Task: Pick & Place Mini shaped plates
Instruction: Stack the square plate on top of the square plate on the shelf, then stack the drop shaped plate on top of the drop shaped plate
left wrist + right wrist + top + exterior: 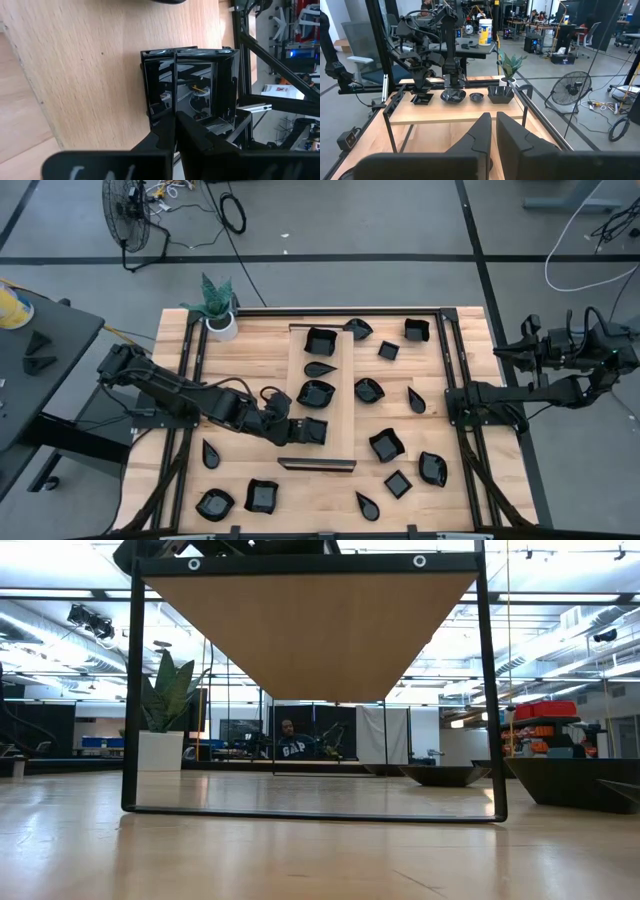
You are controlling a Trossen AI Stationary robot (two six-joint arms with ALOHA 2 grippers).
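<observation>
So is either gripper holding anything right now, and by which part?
The left gripper is shut on a square black plate, pinching one side wall of its rim. The right gripper holds nothing.

A black frame (130,690) carries a wooden board (310,630); 1 potted plant (165,710) stands behind.

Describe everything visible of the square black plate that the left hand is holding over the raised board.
The square plate is small, glossy black and looks glazed, with upright walls, crisp corners and a flat floor that mirrors its surroundings. The left hand is shut on its near wall, one finger inside and one outside. In the high view it sits at the near left part of the long pale wooden board, in line in front of the other plates there. Whether it rests on the wood or hangs just above cannot be told.
</observation>
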